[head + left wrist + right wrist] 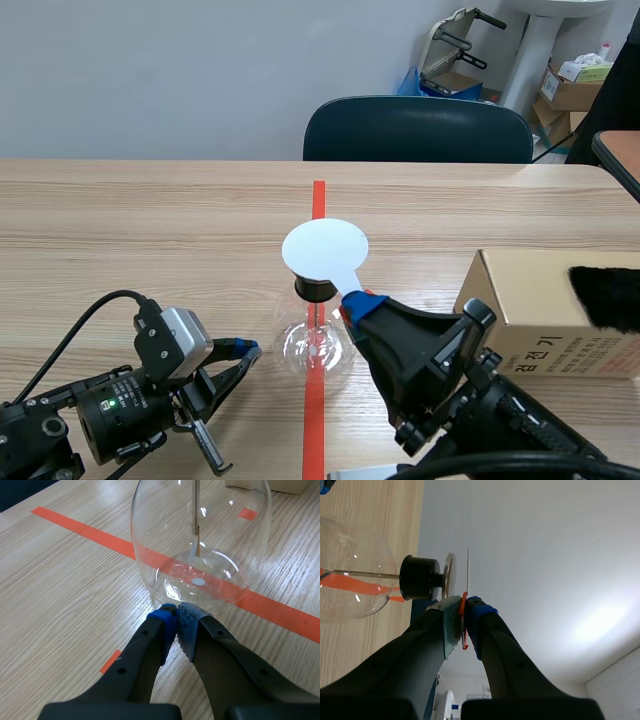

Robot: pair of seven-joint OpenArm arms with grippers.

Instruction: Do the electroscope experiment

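The electroscope (313,345) stands on the red tape line (313,440) mid-table. I think the white disc (325,250) should be held flat, just over its metal plate (449,575), without tipping the clear round flask with its black stopper (315,290). The right gripper (465,609) clamps the disc's handle; the left gripper (176,620), closed on nothing, stops just short of the flask's foot.

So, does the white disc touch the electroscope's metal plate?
Apart. The right wrist view shows both edge-on, with bare wall between the white disc and the metal plate.
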